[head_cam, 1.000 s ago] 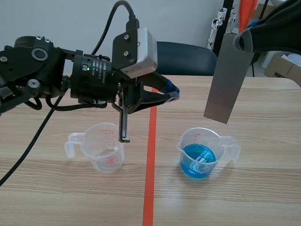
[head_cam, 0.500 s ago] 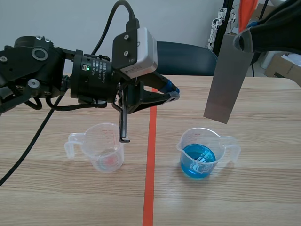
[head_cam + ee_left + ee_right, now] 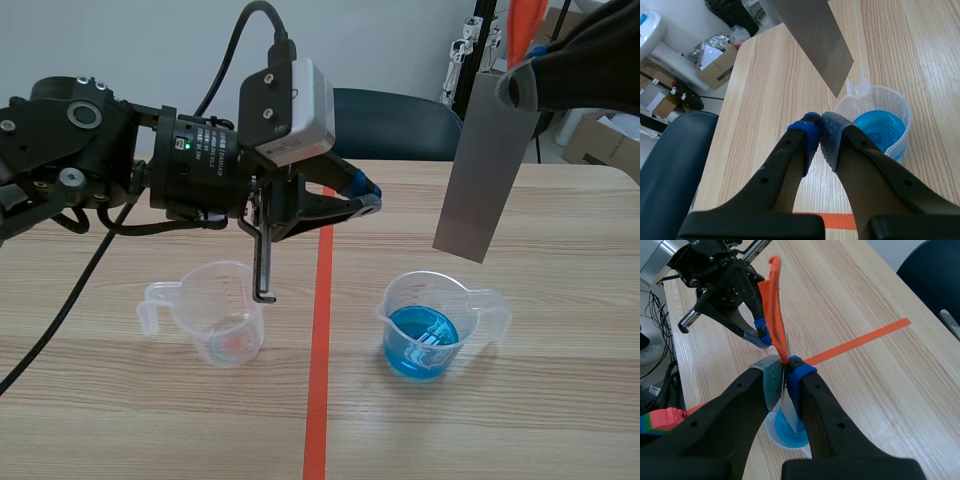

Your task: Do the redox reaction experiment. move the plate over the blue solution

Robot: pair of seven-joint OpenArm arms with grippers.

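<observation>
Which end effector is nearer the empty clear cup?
Left. The left end effector hangs above and beside the empty cup; the right end effector, holding the plate, is over the blue cup.

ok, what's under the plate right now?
The measuring cup of blue solution stands below the plate, a clear gap under its lower edge; nothing is dipped. In the right wrist view the fingers of the right pincer hide most of the cup, so exact centring is unclear.

Left arm stretches across the upper left, its gripper closed on nothing; right gripper, upper right, pinches the plate.
</observation>
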